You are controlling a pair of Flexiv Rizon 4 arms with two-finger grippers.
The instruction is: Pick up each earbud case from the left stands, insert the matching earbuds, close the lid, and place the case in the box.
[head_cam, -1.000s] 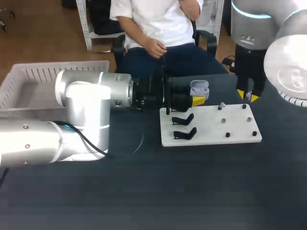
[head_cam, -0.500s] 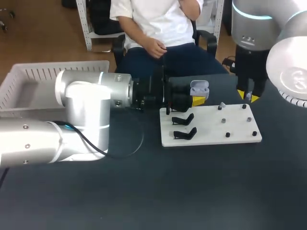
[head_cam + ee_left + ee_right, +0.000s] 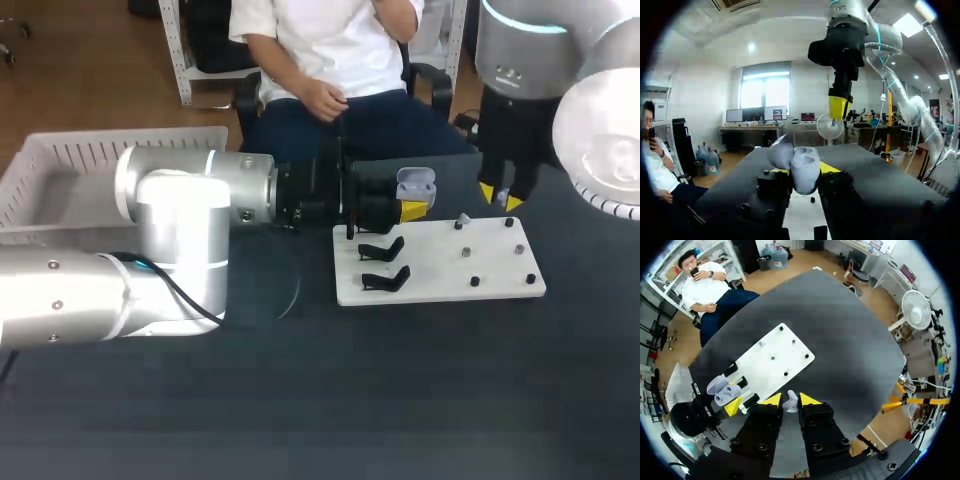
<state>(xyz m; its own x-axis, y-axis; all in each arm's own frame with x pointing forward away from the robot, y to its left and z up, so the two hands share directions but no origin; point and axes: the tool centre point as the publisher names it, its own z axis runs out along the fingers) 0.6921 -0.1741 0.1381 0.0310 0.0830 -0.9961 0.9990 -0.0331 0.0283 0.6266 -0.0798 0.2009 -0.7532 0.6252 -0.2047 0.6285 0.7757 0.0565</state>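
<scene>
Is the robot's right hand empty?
No, the right gripper pinches a small grey earbud between its two yellow tips.

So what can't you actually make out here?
- Inside the open case: too small in the head view; the left wrist view shows only its blurred outside.
- Left claw fingertips: the case covers most of them in the left wrist view.
- Box: the left arm hides part of it in the head view.
</scene>
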